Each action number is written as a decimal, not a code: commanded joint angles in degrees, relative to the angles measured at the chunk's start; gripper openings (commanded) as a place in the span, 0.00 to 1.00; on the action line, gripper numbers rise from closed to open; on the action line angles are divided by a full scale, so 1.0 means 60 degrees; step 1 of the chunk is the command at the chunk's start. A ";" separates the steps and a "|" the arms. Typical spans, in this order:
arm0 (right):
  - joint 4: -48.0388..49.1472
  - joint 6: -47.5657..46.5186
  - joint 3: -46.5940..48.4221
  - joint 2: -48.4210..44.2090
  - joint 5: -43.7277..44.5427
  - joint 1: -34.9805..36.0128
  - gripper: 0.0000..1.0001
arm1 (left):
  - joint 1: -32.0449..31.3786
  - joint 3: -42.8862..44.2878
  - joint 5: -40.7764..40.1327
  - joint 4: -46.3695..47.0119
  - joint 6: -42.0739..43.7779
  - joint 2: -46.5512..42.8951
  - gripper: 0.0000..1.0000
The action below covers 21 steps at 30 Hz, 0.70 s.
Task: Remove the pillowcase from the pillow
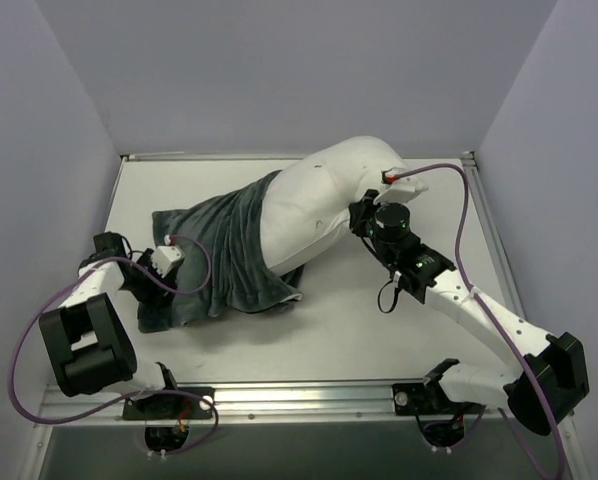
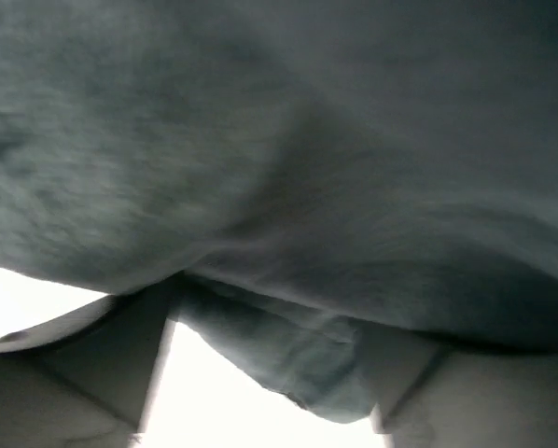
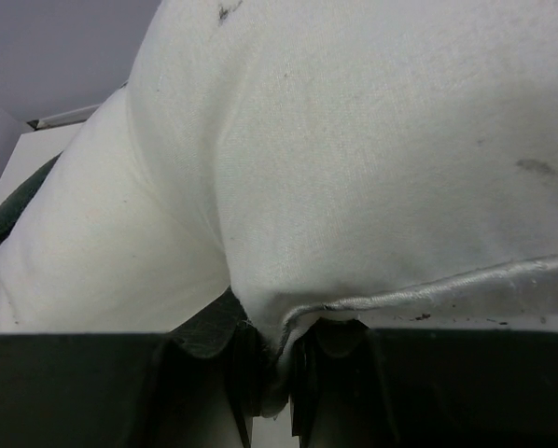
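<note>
The white pillow (image 1: 324, 195) is over the back middle of the table, its bare right end held up well above the top and its left end inside the dark grey pillowcase (image 1: 214, 265). Only the grey face shows; no zebra stripes are visible. My right gripper (image 1: 360, 216) is shut on a pinch of the pillow's seam edge (image 3: 288, 327) at its near right side; the pillow (image 3: 354, 159) fills that view. My left gripper (image 1: 173, 260) is at the pillowcase's left edge. In the left wrist view its fingers (image 2: 120, 364) stand apart, with a fold of grey pillowcase (image 2: 288, 350) hanging between them.
The table's white top (image 1: 359, 330) is walled by grey panels left, right and behind. A metal rail (image 1: 309, 400) runs along the near edge by the arm bases. Purple cables loop beside both arms.
</note>
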 commanded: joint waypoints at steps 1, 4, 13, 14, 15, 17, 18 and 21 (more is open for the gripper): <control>0.0621 -0.0113 0.0456 -0.0279 0.0171 -0.0084 0.00 | -0.0079 0.0251 0.0307 0.1823 -0.0697 0.0424 0.74; 0.0460 -0.0127 0.0427 -0.0483 0.0142 -0.0347 0.00 | -0.0022 0.0105 0.0659 0.2101 -0.1150 0.0368 0.02; -0.0653 -0.0171 0.1188 -0.2311 -0.0121 -0.2849 0.00 | 0.2233 0.0805 -0.0758 0.4622 -0.3642 0.0963 0.02; -0.0755 -0.0229 0.1435 -0.2518 -0.0252 -0.3578 0.00 | 0.2482 0.1011 -0.0891 0.4622 -0.3599 0.1156 0.02; -0.1003 -0.0244 0.1568 -0.2724 -0.0312 -0.3948 0.00 | 0.2905 0.1187 -0.1095 0.4665 -0.3526 0.1332 0.02; -0.1253 -0.0332 0.1934 -0.3193 -0.0530 -0.4898 0.00 | 0.3244 0.1495 -0.1272 0.4739 -0.3365 0.1684 0.02; -0.1283 -0.0318 0.2008 -0.3339 -0.0808 -0.5107 0.00 | 0.3492 0.1554 -0.1041 0.4579 -0.3132 0.1714 0.02; -0.1283 0.0177 0.2199 -0.3079 -0.2297 -0.5227 0.00 | 0.3568 0.1759 0.0450 0.2301 -0.1529 0.1262 0.02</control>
